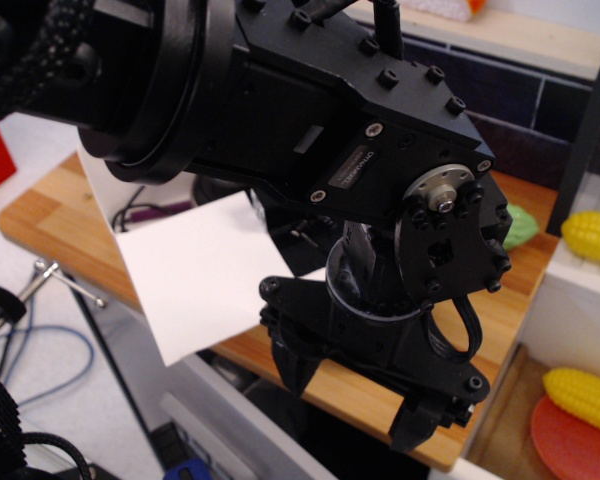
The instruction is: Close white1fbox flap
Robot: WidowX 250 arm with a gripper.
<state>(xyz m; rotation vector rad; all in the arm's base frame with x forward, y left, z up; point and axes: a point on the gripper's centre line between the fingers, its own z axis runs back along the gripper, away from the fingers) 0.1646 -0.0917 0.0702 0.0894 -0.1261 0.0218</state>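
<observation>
The white flap [200, 270] is a plain flat panel that stands open, angled out over the front edge of the wooden board [40, 215]. Only a thin strip of the white1fbox wall [102, 195] shows to the flap's upper left, with a dark opening beside it. The rest of the carton is hidden behind my black arm, and no stripe or print shows. My gripper [365, 395] hangs at the lower centre, just right of the flap's lower edge. Its jaws are dark and seen from behind, so whether they are open or shut does not show.
Two yellow corn cobs [592, 237] [585, 395] and a red plate [570, 440] lie on shelves at the right. A green item [520, 225] sits on the board's far right. A metal tool [50, 275] and a blue cable [50, 350] lie lower left.
</observation>
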